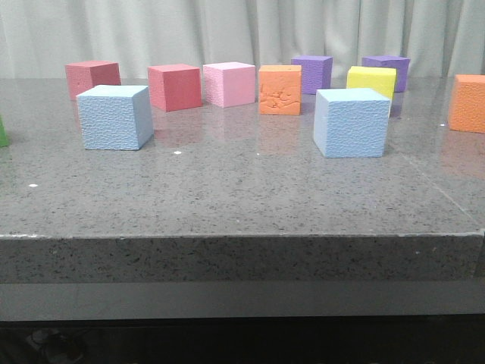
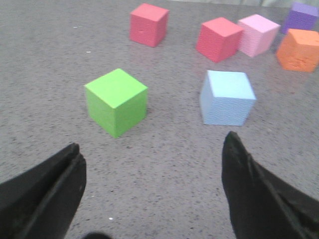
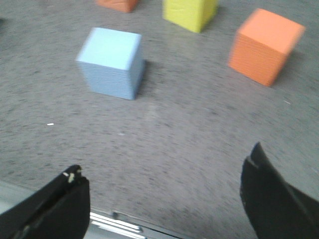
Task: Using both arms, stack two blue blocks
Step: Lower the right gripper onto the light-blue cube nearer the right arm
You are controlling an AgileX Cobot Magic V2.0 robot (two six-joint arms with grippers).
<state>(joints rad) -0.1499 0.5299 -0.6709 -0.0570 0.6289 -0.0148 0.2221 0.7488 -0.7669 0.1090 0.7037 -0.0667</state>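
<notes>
Two pale blue blocks stand apart on the grey table. One blue block (image 1: pixel 114 117) is at the left and shows in the left wrist view (image 2: pixel 227 97). The other blue block (image 1: pixel 352 122) is at the right and shows in the right wrist view (image 3: pixel 110 61). My left gripper (image 2: pixel 152 149) is open and empty, short of its block and above bare table. My right gripper (image 3: pixel 164 172) is open and empty, over the table's front edge, short of its block. Neither arm shows in the front view.
A green cube (image 2: pixel 116 101) stands beside the left blue block. Behind stand two red cubes (image 1: pixel 92 78) (image 1: pixel 174 86), a pink cube (image 1: pixel 229 83), an orange cube (image 1: pixel 280 89), two purple cubes (image 1: pixel 312 73) (image 1: pixel 386 70) and a yellow cube (image 1: pixel 370 80). Another orange cube (image 1: pixel 467 102) is far right.
</notes>
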